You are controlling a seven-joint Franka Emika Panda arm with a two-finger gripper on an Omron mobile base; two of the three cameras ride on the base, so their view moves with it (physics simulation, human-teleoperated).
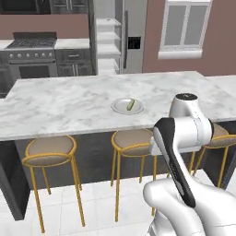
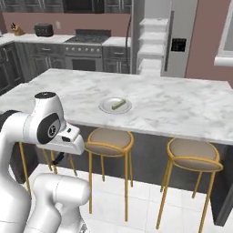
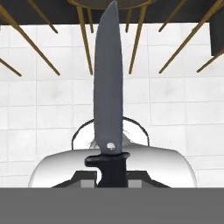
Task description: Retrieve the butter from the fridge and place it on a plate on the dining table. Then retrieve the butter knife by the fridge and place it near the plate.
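Veined marble dining table, tan stools, white-tiled floor

White-grey veined marble bench; light-grey plate; pale yellow-green butter; grey-bladed, black-handled butter knife; tan stools, golden frames.

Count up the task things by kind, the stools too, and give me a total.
butter: 1
plate: 1
butter knife, shut in the gripper: 1
stools: 3
Total: 6
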